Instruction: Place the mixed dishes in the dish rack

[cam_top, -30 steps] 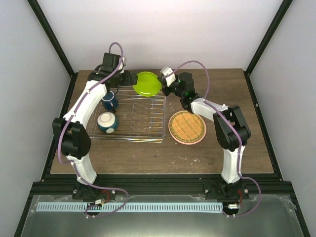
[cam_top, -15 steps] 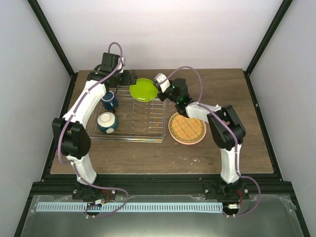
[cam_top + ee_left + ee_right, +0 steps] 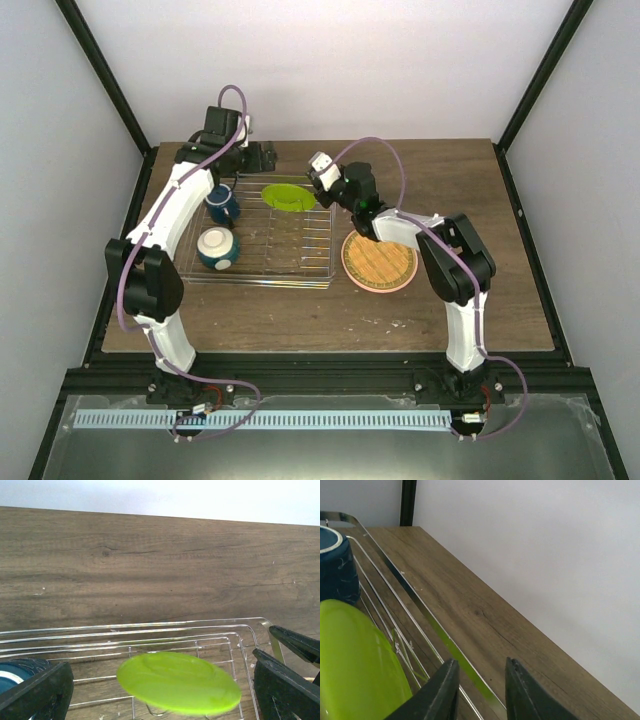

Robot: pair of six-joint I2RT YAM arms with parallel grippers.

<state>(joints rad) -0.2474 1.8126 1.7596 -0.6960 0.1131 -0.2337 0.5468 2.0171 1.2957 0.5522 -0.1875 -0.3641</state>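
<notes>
The lime-green plate [image 3: 288, 196] is down in the far right part of the silver wire dish rack [image 3: 322, 278], free of both grippers; it is motion-blurred in the left wrist view [image 3: 179, 682]. My right gripper [image 3: 318, 172] is open and empty just right of it, over the rack's rim [image 3: 445, 640]. My left gripper [image 3: 265, 158] is open and empty behind the rack. The dark blue mug [image 3: 222, 207] and the teal bowl [image 3: 217, 248] stand in the rack's left side. The cream plate [image 3: 379, 255] lies on the salmon-pink plate [image 3: 383, 288], on the table right of the rack.
The wooden table [image 3: 450, 200] ends at a black frame and white walls. Purple cables loop above both arms. The right arm reaches across, above the stacked plates.
My right gripper carried the lime-green plate left and down over the rack and let it go; the plate went from nearly flat to steeply tilted in the rack. The left arm stayed still.
</notes>
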